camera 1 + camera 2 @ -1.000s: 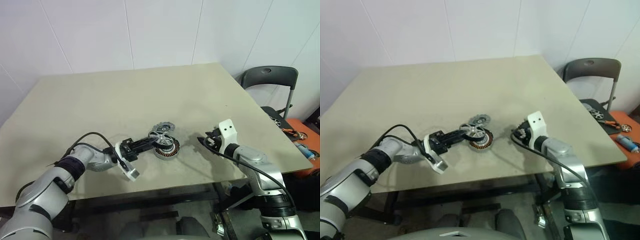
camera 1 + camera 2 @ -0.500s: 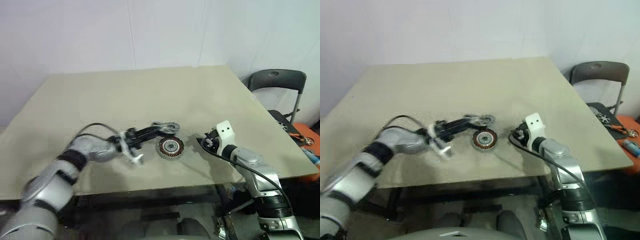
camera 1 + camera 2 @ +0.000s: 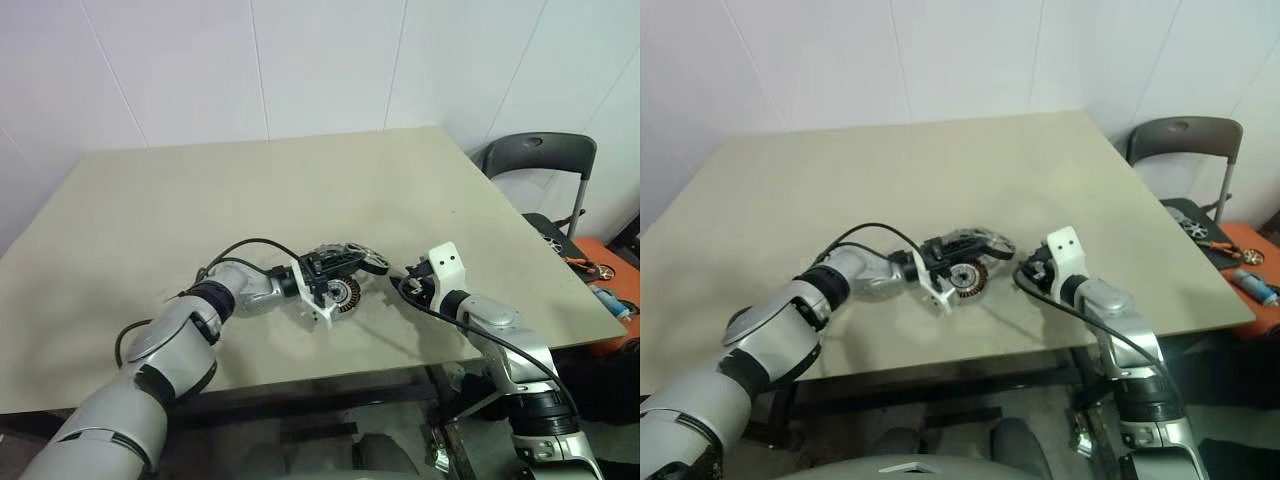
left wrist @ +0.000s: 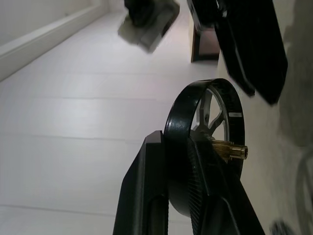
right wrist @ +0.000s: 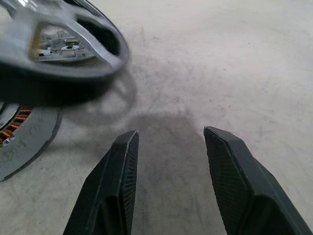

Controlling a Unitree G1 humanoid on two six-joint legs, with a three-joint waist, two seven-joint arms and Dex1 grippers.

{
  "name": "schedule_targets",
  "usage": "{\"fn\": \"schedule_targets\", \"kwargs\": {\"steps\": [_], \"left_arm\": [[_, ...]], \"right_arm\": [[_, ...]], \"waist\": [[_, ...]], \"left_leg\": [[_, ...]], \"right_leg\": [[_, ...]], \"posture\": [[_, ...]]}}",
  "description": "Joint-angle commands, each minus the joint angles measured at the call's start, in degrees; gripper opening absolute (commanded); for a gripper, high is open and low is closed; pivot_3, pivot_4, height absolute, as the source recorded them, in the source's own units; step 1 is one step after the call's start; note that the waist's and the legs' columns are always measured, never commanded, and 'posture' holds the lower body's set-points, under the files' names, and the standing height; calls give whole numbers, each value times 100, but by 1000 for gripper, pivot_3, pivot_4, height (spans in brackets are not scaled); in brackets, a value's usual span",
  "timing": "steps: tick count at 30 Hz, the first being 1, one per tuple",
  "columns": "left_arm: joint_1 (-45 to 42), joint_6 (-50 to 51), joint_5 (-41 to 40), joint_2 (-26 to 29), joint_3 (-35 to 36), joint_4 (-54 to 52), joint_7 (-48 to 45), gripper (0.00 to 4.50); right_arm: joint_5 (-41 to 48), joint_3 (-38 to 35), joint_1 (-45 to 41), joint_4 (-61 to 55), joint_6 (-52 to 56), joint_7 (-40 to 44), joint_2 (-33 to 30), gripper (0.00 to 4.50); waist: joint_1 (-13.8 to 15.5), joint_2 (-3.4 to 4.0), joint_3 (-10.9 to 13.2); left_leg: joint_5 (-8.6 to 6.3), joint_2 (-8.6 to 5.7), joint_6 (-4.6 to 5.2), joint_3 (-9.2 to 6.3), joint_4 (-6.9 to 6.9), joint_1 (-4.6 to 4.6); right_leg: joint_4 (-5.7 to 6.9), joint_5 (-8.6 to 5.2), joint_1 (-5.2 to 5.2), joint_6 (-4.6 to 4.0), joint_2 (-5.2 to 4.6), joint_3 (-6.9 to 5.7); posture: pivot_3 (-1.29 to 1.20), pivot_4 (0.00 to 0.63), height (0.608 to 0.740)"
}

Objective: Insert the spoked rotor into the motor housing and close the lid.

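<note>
The motor housing [image 3: 343,294] sits on the table [image 3: 200,200], its copper windings facing up. My left gripper [image 3: 355,262] reaches across just behind and above it, shut on the rim of the spoked rotor [image 4: 215,112]. The rotor has a black rim and a brass shaft. It hangs in the air, to the right of the housing's centre and close to my right gripper [image 3: 403,284]. My right gripper is open and low over the table, with bare table between its fingers [image 5: 122,171]. The lid is hidden behind my left gripper.
A grey chair [image 3: 540,155] stands off the table's right rear corner. An orange surface [image 3: 600,275] with tools lies to the right, below table height. The table's front edge is well clear of both grippers.
My left gripper has carried the rotor to the right, from over the housing toward the right gripper. The head camera shifted briefly and came back. The right arm has not moved.
</note>
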Motion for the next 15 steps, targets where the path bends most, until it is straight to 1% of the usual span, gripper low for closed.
{"fn": "schedule_targets", "kwargs": {"steps": [1, 8, 15], "left_arm": [[-150, -237, -24, 356, -12, -219, 281, 185], [-19, -567, -146, 893, 114, -716, 294, 185], [370, -735, -301, 935, 204, -1289, 32, 185]], "right_arm": [[-32, 9, -111, -72, -141, -18, 39, 2246], [-79, 24, -282, 179, -285, -36, 54, 2246], [-149, 82, -311, 242, -351, -34, 106, 2246]], "waist": [[8, -1, 0], [34, -1, 0], [16, -1, -1]], "left_leg": [[0, 0, 0, 0, 1, -2], [0, -1, -1, 0, 2, -4], [0, -1, -1, 0, 1, -2]], "right_leg": [[-1, 0, 0, 0, -1, 0], [-2, 1, 0, -2, -3, 0], [0, 8, 0, -13, -3, 0]], "posture": [[0, 0, 740], [0, 0, 740], [0, 0, 740]]}}
